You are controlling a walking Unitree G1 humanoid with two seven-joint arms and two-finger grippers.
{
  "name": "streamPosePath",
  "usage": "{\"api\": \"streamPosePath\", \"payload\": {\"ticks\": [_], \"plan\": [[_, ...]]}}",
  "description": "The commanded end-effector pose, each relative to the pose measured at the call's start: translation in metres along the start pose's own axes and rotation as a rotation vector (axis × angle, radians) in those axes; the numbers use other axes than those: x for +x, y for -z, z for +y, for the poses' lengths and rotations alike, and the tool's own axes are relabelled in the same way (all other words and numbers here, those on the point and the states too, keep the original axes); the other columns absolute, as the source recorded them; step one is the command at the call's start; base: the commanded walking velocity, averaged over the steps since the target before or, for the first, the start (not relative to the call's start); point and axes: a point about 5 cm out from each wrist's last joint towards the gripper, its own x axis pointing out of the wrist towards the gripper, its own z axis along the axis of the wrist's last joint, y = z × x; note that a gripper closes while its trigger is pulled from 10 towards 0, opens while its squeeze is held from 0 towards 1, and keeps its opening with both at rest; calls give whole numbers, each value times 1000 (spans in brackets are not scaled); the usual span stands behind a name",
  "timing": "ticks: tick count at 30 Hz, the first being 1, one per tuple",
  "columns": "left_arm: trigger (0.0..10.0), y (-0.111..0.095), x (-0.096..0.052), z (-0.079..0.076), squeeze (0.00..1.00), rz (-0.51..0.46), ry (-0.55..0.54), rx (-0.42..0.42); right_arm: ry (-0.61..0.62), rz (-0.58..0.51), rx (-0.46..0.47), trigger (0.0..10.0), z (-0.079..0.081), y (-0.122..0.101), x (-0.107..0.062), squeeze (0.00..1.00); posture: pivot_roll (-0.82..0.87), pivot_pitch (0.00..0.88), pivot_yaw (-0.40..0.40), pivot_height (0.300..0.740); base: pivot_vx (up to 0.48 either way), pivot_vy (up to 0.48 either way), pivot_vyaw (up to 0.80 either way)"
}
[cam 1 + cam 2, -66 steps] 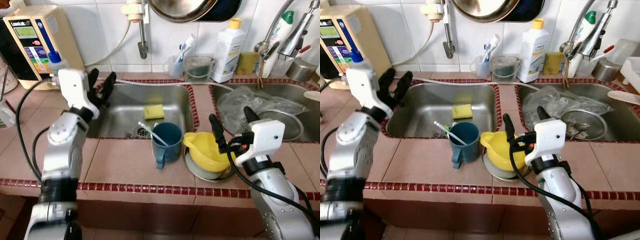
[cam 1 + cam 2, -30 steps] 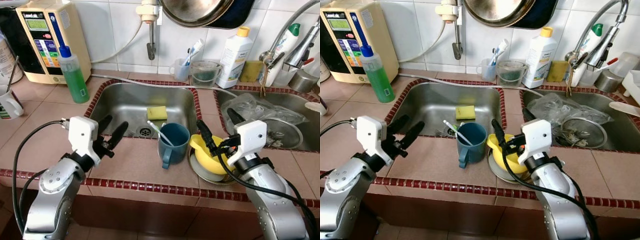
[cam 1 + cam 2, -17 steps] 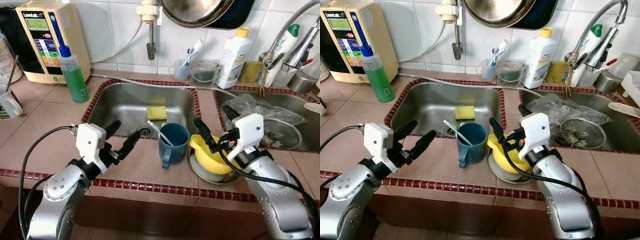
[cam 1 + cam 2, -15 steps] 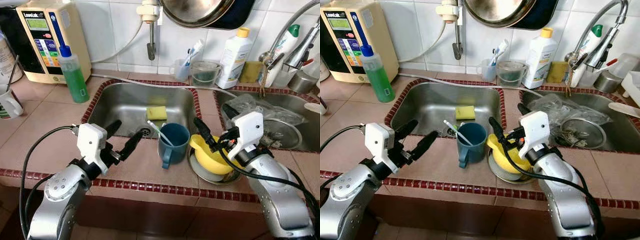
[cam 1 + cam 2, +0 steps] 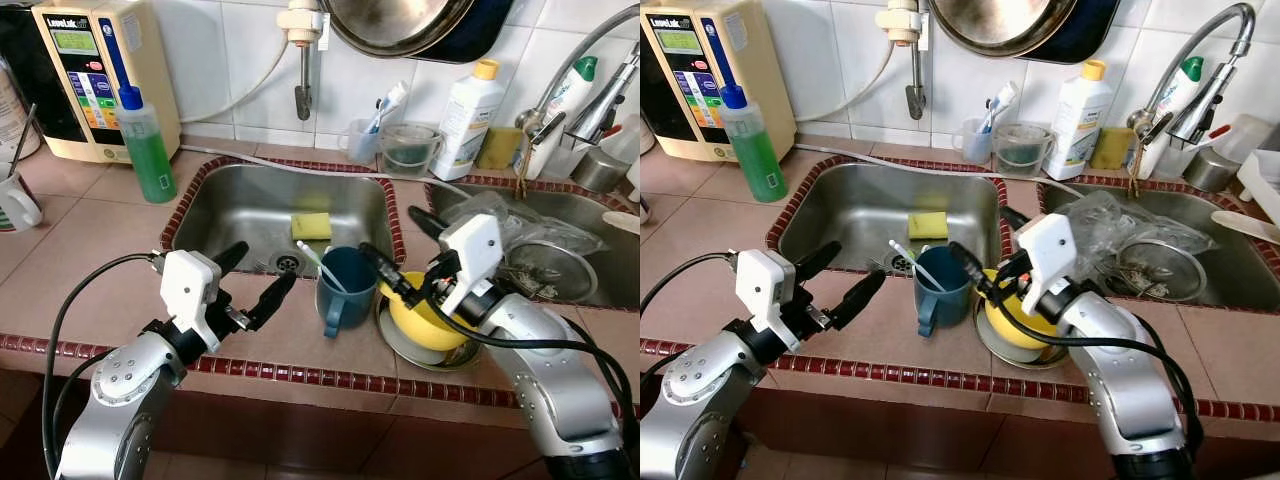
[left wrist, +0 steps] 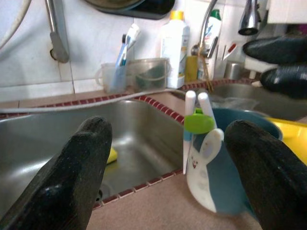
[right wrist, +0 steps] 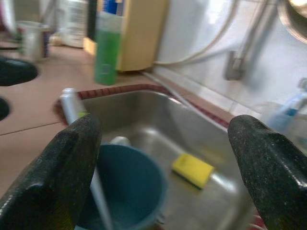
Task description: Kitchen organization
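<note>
While both arms' fingers (image 5: 258, 280) gape, the blue cup (image 5: 343, 289) stands between.

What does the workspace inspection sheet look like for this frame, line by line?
Surface: tiled counter with red trim, and a steel left sink.
Job's things: blue mug holding a white toothbrush on the counter's front strip; yellow bowl on a metal plate beside it.
Clutter: yellow sponge in the left sink; green soap bottle; white bottle; plastic bag in the right sink.
Grippers: left gripper open, left of the mug; right gripper open, above the bowl, close to the mug.
Cables: black cable looping from the left arm; another along the right arm.
Surroundings: water filter unit, wall tap, hanging pan.
</note>
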Motion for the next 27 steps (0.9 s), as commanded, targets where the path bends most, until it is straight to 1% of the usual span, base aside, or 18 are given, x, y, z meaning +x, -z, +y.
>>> {"api": "streamPosePath", "payload": {"ticks": [1, 5, 9, 18, 21, 24, 27], "plan": [[10000, -6, -1, -4, 0, -18, 31, 10, -54, 17, 10, 10000, 3, 1, 5, 0, 45, 0, -58, 740, 0, 0, 0], [10000, -8, -2, -8, 0, -22, 53, 8, -112, 28, 17, 10000, 6, 2, 9, 0, 56, 0, -71, 740, 0, 0, 0], [10000, -10, -6, -13, 0, -28, 89, 2, -141, 43, 13, 10000, 4, 3, 11, 0, 69, 0, -83, 740, 0, 0, 0], [10000, -16, -15, -20, 0, -45, 107, -18, -195, 82, 0, 10000, -9, 7, 17, 0, 100, 0, -117, 740, 0, 0, 0], [10000, -19, -17, -21, 0, -52, 115, -1, -200, 97, -1, 10000, -13, 10, 17, 0, 112, 0, -128, 740, 0, 0, 0], [10000, -21, -20, -21, 0, -53, 110, -2, -210, 113, -8, 10000, -19, 14, 19, 0, 120, 0, -135, 740, 0, 0, 0], [10000, -22, -20, -22, 0, -56, 106, -3, -219, 117, -8, 10000, -22, 15, 22, 0, 123, 0, -139, 740, 0, 0, 0]]}}
